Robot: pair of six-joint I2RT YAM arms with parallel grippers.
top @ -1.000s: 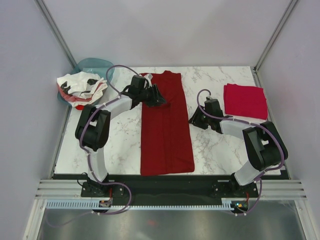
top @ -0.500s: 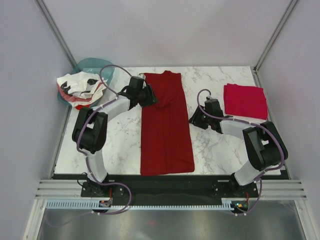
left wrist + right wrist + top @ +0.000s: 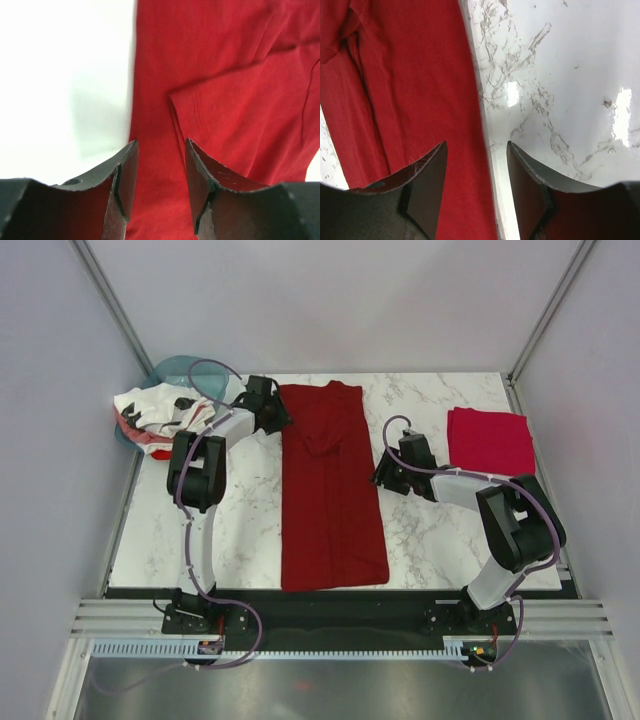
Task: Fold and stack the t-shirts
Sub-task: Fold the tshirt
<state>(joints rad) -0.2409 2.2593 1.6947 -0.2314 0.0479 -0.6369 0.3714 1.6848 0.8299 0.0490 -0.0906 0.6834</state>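
No lettering, label, brand or number can be read in any view. The white t-shirts (image 3: 155,412), heaped at the far left of the bench (image 3: 250,510), carry black and red marks, but these are too small and crumpled to make out as words. The dark red t-shirt (image 3: 330,490) and the folded crimson t-shirt (image 3: 490,440) show only plain cloth.
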